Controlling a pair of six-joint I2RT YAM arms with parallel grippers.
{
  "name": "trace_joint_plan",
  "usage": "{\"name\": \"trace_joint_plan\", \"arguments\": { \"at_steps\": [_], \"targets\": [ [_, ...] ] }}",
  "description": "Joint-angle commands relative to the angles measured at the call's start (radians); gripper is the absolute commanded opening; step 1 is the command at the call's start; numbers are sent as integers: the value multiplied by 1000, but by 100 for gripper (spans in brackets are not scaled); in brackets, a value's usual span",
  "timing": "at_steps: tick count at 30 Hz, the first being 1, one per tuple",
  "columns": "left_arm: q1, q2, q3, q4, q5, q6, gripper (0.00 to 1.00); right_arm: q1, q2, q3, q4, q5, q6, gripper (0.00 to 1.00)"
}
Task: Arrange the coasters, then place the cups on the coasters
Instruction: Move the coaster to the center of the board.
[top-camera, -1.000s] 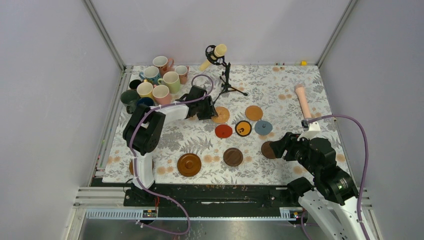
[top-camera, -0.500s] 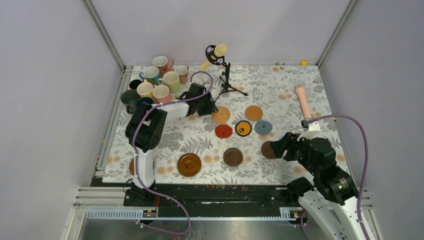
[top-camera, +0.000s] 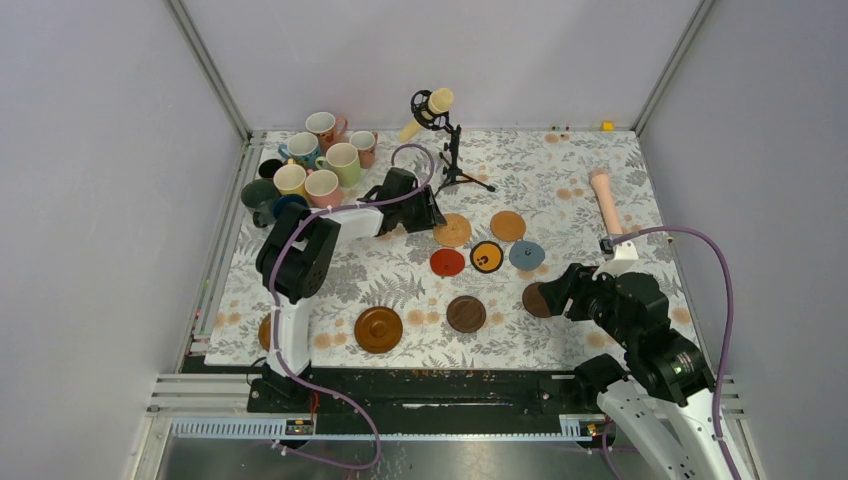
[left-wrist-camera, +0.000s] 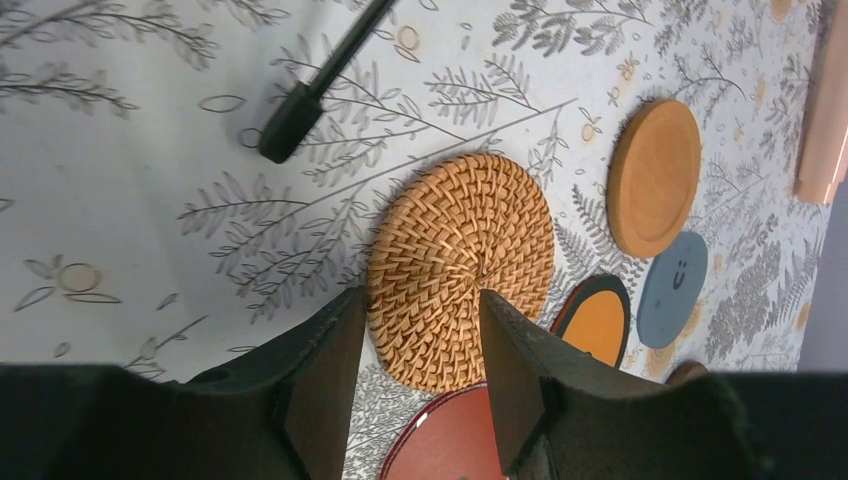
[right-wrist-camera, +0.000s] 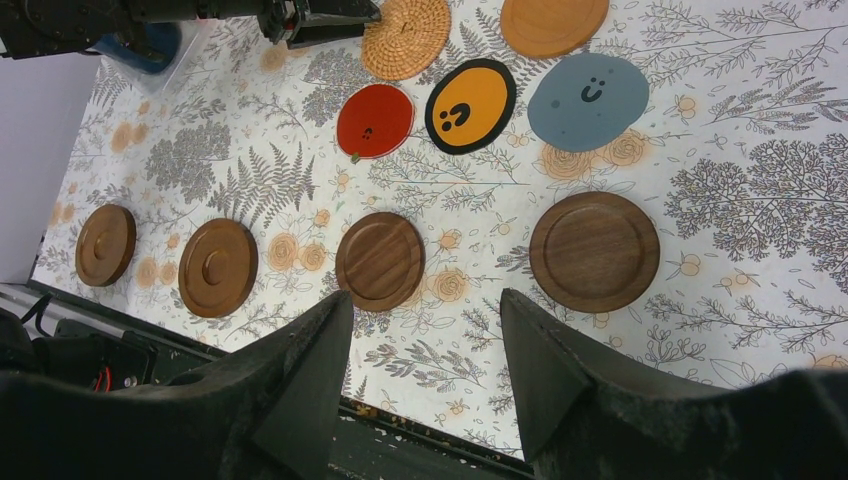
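Where the right gripper (top-camera: 556, 290) hangs at 5 o'clock, fingers apart on nothing, it covers one edge of a dark wooden coaster (top-camera: 533, 300); at 7 o'clock the left arm's post hides much of the leftmost wooden coaster (top-camera: 263, 334). Farther in, near centre, the left gripper (left-wrist-camera: 420, 330) holds its fingers apart astride the near rim of the woven coaster (left-wrist-camera: 460, 265), which is wider than their gap; whether they press it cannot be told. The wrist view cuts off the red coaster (left-wrist-camera: 440, 445) beside it. The cups (top-camera: 315, 165) crowd at 10 o'clock, off every coaster, the dark ones hard to separate. Since a second ago, woven coaster and left gripper have shifted toward 3 o'clock.
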Motion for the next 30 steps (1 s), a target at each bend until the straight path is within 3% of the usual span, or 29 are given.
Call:
{"name": "trace_joint_plan", "arguments": {
  "at_steps": [1, 15, 30],
  "targets": [
    [-20, 30, -2, 28, 45, 22, 47, 6, 7, 32, 40, 12, -17, 64],
    [-35, -40, -15, 4, 59, 59, 47, 6, 8, 21, 42, 13, -6, 64],
    [-35, -327, -74, -149, 52, 112, 50, 7, -6, -31, 30, 123, 101, 69]
  ]
}}
